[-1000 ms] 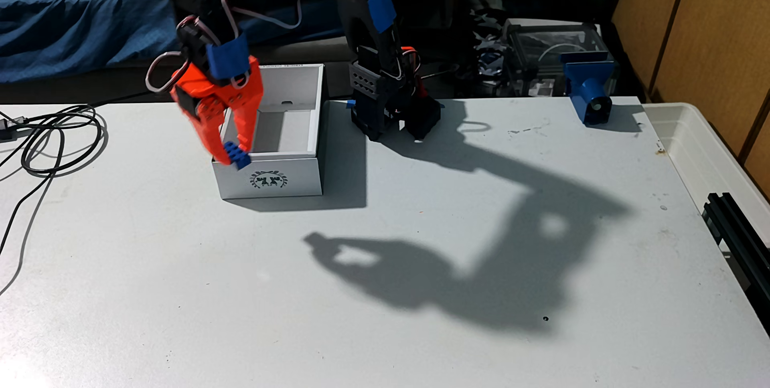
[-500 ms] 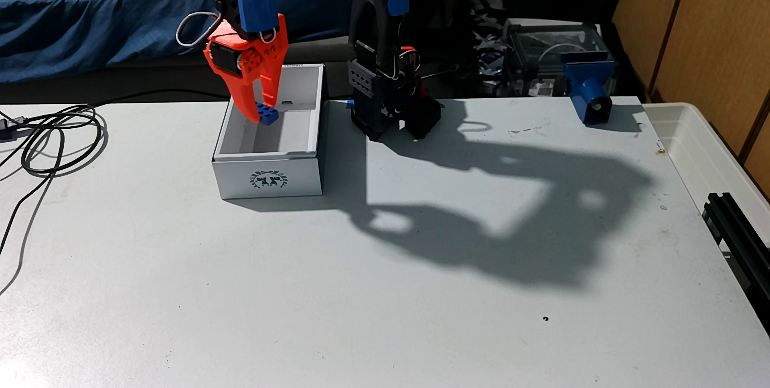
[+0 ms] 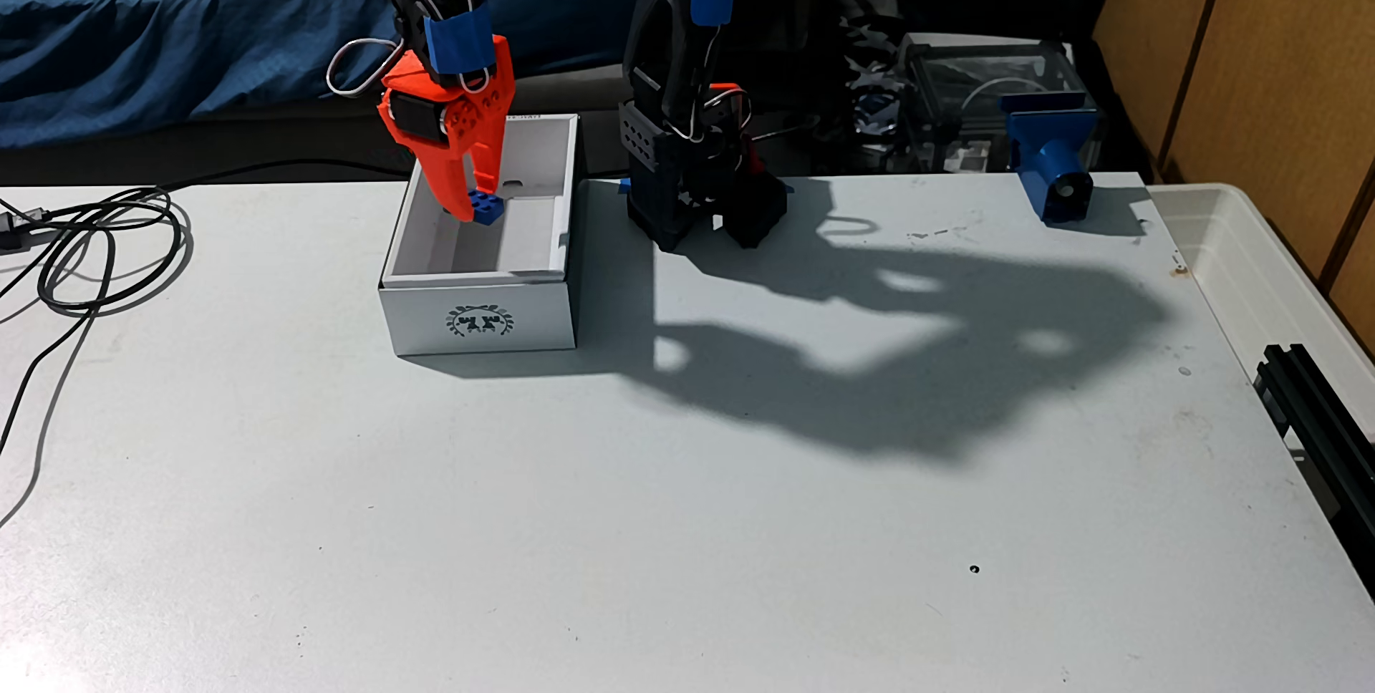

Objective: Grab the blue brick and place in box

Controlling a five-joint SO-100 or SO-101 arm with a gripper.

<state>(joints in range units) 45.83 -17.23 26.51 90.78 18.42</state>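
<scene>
The blue brick (image 3: 487,208) is small, bright blue and studded, and it hangs over the far part of the box's opening. My orange gripper (image 3: 476,204) points down from the black arm and is shut on the blue brick, its fingertips dipping just inside the box. The box (image 3: 480,317) is white cardboard with a dark wreath emblem on its near short side, standing at the back left of the white table.
The arm's black base (image 3: 692,210) stands right of the box. A blue printed block (image 3: 1053,165) sits at the back right. A coiled black cable (image 3: 97,247) lies at the left. A translucent tub (image 3: 1280,269) and black rail (image 3: 1317,425) line the right edge.
The gripper carried the brick from the box's near left corner to over the far part of the box, then dropped slightly lower and a little right. It stayed shut throughout.
</scene>
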